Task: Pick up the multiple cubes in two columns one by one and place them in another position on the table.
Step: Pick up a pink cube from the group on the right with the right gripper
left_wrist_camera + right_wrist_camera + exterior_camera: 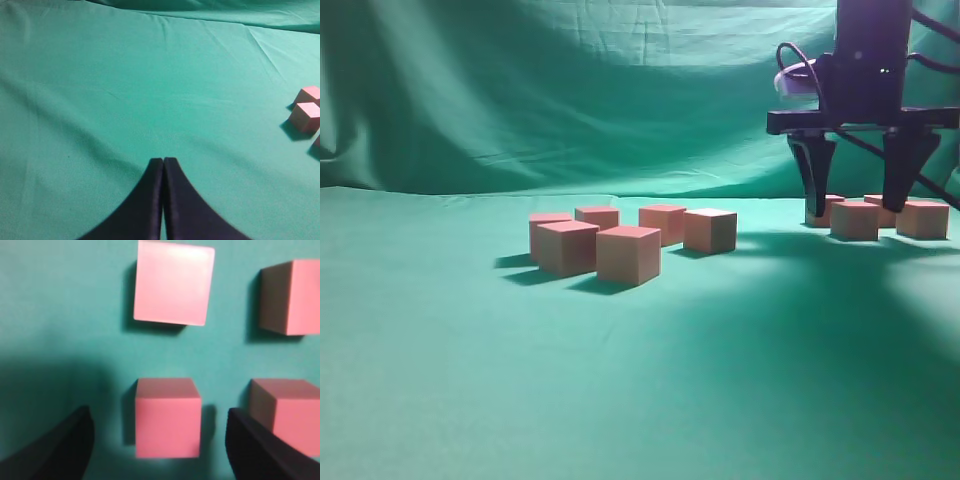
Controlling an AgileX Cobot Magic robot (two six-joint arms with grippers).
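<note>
With my right gripper [160,440] spread wide and empty above the table [470,400], one cube [168,416] of four sits squarely between its fingers, directly below, while my left gripper [163,165], pressed shut, idles far from the cubes.

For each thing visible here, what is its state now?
Right gripper: jaws open, a cube between them, not gripped.
Left gripper: jaws shut, empty.
Six cubes: resting mid-table.
Four cubes: resting below the right gripper.
Table: covered with green cloth.
</note>
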